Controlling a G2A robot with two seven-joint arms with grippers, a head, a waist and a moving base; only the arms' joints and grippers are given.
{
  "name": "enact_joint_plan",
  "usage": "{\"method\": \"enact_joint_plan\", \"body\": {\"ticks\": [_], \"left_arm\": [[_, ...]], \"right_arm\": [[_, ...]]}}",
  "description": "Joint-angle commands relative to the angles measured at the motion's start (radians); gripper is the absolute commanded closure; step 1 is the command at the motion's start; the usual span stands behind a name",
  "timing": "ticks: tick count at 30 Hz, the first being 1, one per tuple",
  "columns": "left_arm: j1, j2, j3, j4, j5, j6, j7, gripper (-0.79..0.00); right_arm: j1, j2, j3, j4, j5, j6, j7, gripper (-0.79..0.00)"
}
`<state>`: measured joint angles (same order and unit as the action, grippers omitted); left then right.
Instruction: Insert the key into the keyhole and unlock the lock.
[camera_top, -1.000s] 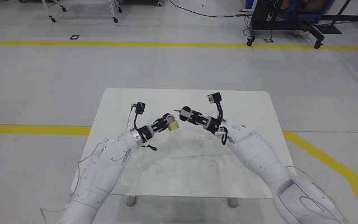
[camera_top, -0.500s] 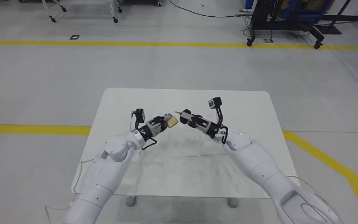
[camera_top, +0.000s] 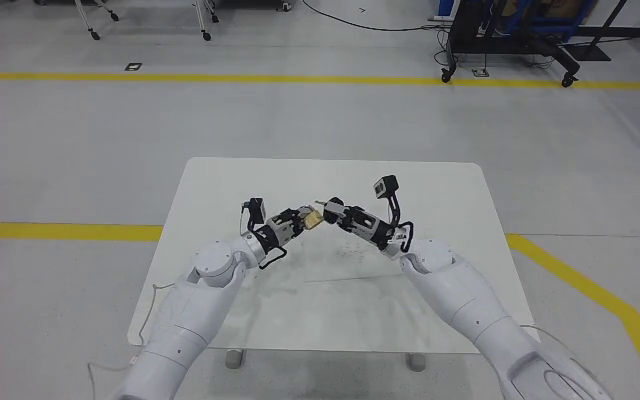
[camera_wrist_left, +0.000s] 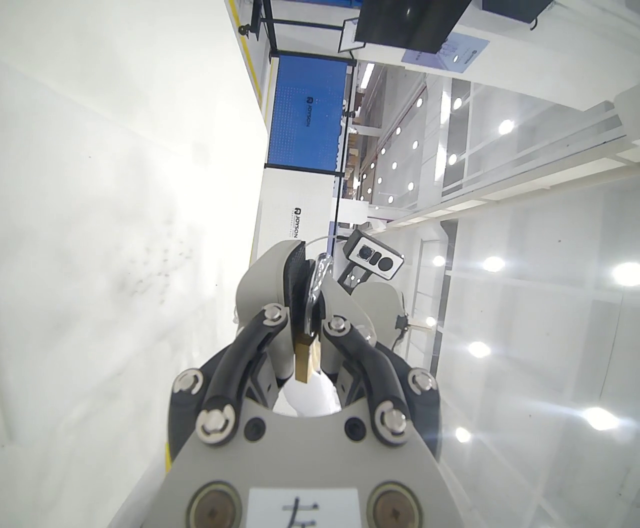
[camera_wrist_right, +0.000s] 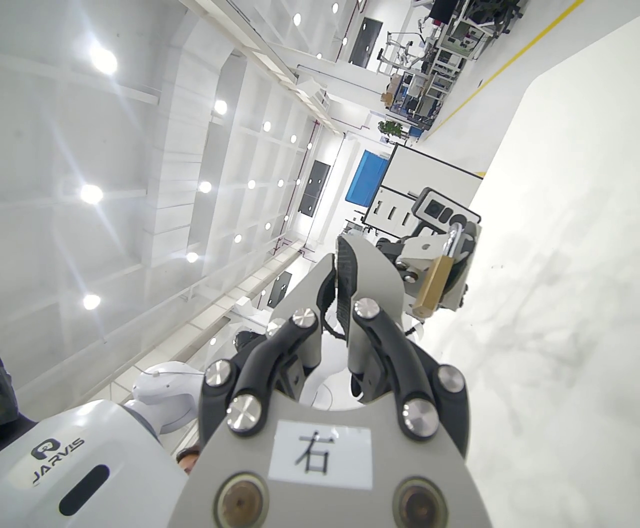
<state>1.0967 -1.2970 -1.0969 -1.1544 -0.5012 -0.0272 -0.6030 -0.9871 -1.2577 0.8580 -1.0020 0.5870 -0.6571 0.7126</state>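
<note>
The left gripper (camera_wrist_left: 312, 280) is clamping the small brass padlock (camera_wrist_left: 305, 362) by its steel shackle (camera_wrist_left: 318, 272), holding it above the middle of the white table (camera_top: 440, 300). The right gripper (camera_wrist_right: 345, 260) is sitting pinched shut over that same middle, just beside the padlock, with the key in its fingers. Insertion and turning are both looking undone.

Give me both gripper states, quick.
Left gripper: closed on the brass padlock.
Right gripper: closed, apparently pinching the key.
</note>
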Motion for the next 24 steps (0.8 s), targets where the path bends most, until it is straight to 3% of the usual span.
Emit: {"method": "enact_joint_plan", "body": {"ticks": [1,7,12,24], "left_arm": [[0.008,-0.002,-0.008,0.001,-0.028,0.016,0.024,0.000],[0.005,-0.008,0.004,-0.009,-0.029,0.063,0.058,0.000],[-0.009,-0.018,0.034,0.000,-0.013,0.054,0.070,0.000],[0.007,-0.024,0.032,-0.008,-0.046,0.039,0.082,0.000]], "right_arm": [[-0.016,0.008,0.015,-0.012,-0.076,0.028,-0.049,0.000],[-0.130,0.054,0.104,-0.169,-0.259,0.192,-0.143,0.000],[-0.262,0.087,0.181,-0.394,-0.341,0.369,-0.210,0.000],[-0.265,0.086,0.179,-0.398,-0.347,0.372,-0.215,0.000]]}}
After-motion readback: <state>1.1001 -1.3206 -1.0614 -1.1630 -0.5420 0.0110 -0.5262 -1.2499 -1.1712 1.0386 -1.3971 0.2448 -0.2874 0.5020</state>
